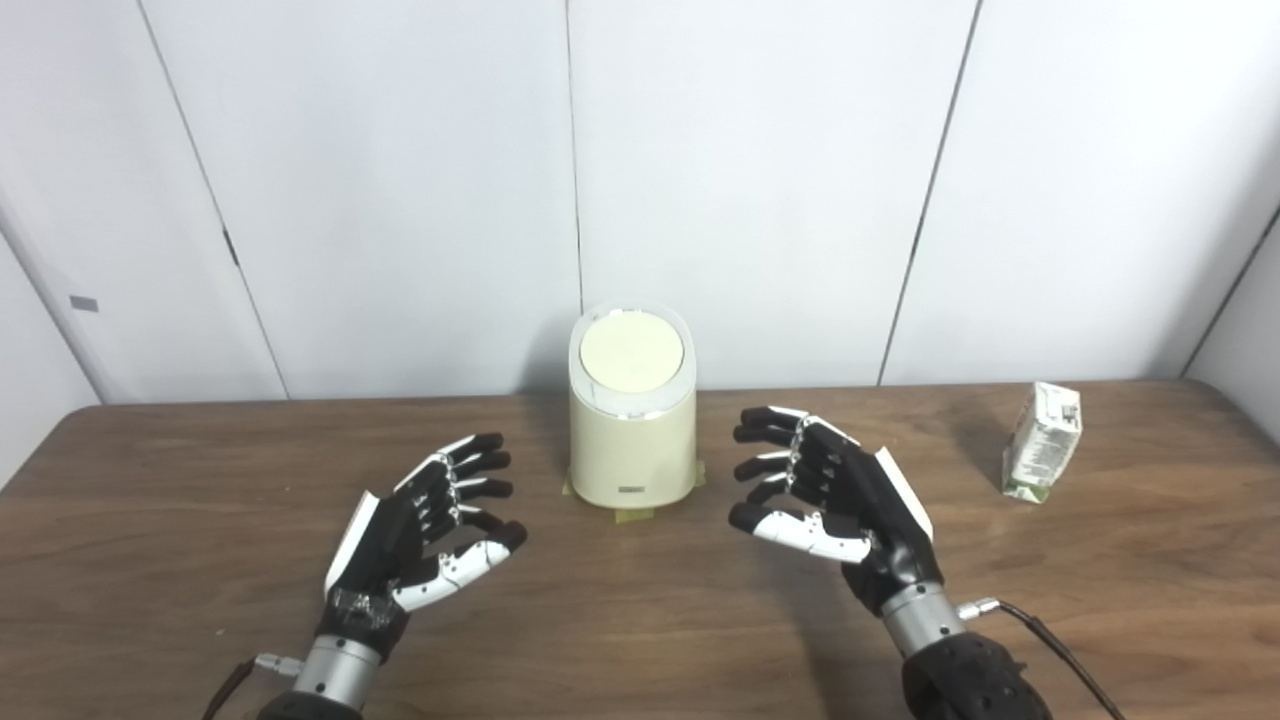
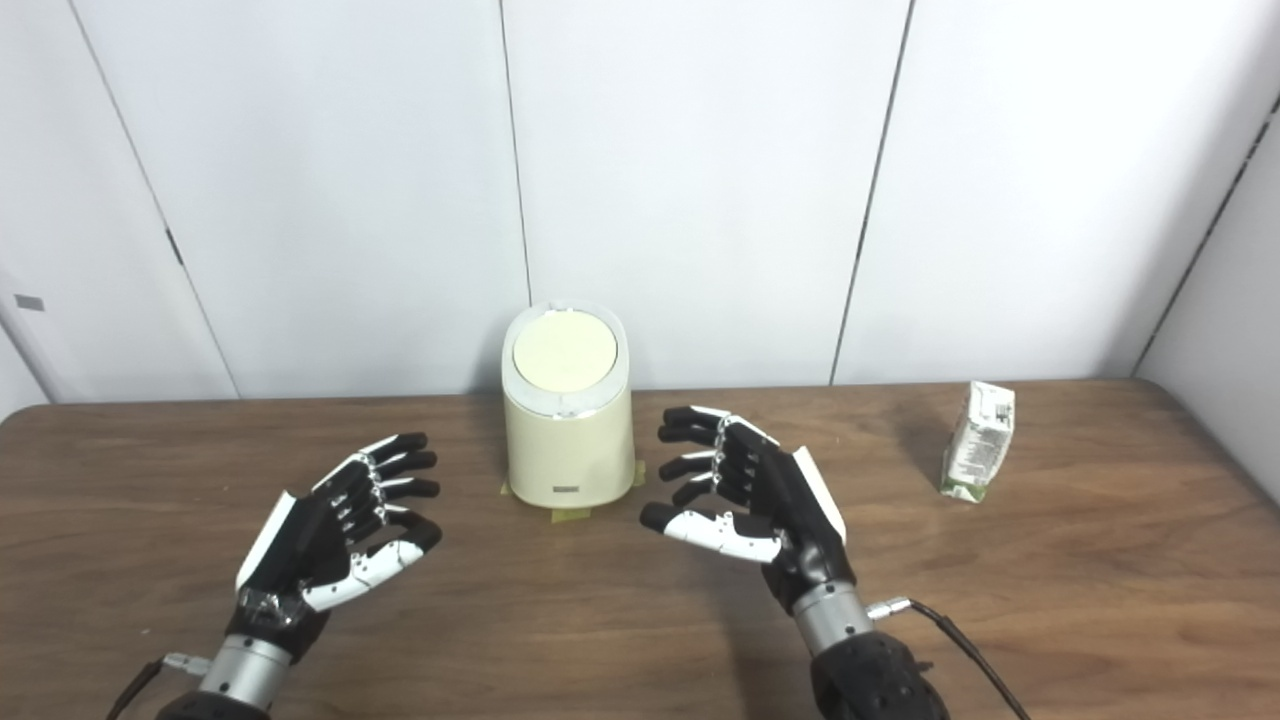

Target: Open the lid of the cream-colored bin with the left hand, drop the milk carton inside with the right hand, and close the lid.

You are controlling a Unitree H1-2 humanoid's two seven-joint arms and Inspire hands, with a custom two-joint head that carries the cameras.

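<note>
The cream-colored bin (image 1: 632, 430) stands upright at the back middle of the brown table, its round lid (image 1: 632, 350) shut. The milk carton (image 1: 1043, 441) stands at the back right, leaning slightly, well apart from both hands. My left hand (image 1: 425, 535) is open and empty, palm inward, to the left front of the bin. My right hand (image 1: 830, 495) is open and empty, to the right front of the bin. Neither hand touches the bin.
The table (image 1: 640, 640) is brown wood; its back edge meets white wall panels (image 1: 760, 180). Tape strips (image 1: 632, 516) mark the bin's base. A cable (image 1: 1050, 640) trails from the right wrist.
</note>
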